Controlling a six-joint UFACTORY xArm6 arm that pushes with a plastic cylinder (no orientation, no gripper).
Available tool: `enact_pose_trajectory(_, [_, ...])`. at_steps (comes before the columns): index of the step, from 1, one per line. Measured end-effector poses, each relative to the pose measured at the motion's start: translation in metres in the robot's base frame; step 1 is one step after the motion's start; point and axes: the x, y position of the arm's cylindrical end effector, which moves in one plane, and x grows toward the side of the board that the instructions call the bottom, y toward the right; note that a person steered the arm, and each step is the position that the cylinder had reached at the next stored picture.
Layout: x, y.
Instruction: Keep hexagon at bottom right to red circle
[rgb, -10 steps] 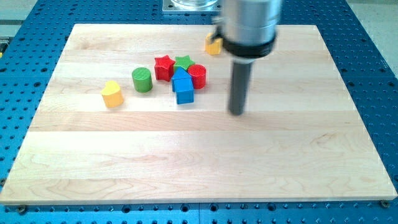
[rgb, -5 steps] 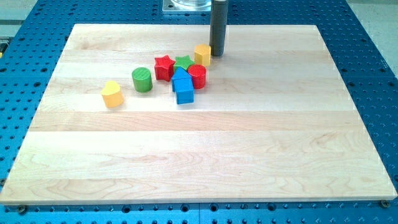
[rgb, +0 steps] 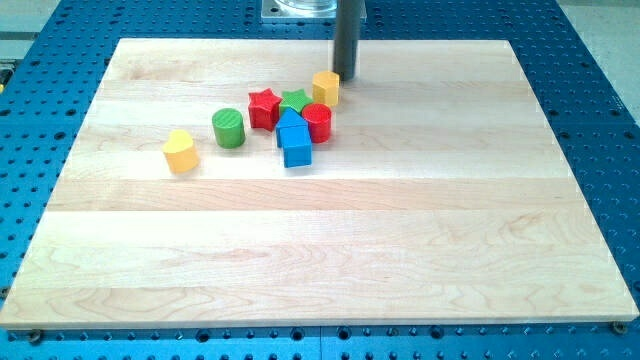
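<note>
Our rod: we are holding our straight dark rod upright near the view's top, with my tip (rgb: 345, 77) resting on the counter just above and to the right of the yellow hexagon.
Gripper: we are carrying none; the arm is ending in the bare rod, so nothing is being gripped.
Counter: a pale wooden counter (rgb: 330, 250) is lying on a blue perforated base (rgb: 600, 90).
Task block: the yellow hexagon block (rgb: 325, 87) is sitting just above and slightly to the right of the red circle, close to it, near my tip; we cannot tell whether tip and hexagon are touching.
Reference block: the red circle, a red smooth cylinder (rgb: 317, 121), is standing at the right end of the cluster.
Cluster: the green star block (rgb: 294, 100) is sitting between the red star block (rgb: 264, 108) and the red cylinder; two blue blocks (rgb: 294, 139), a triangle and a cube in front of it, are at the cylinder's left side.
Others: the green cylinder block (rgb: 228, 128) is standing just left of the red star; the yellow heart-shaped block (rgb: 181, 151) is lying apart, further left.
</note>
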Motion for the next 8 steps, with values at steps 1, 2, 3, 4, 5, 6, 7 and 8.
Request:
enact_pose_trajectory(1, [0.013, -0.019])
enact_pose_trajectory(2, [0.051, -0.026])
enact_pose_trajectory(3, [0.088, 0.018])
enact_pose_trajectory(4, [0.115, 0.059])
enact_pose_trajectory(5, [0.121, 0.111])
enact_pose_trajectory(6, [0.158, 0.121])
enact_pose_trajectory(7, [0.159, 0.059])
enact_pose_trajectory(8, [0.161, 0.019])
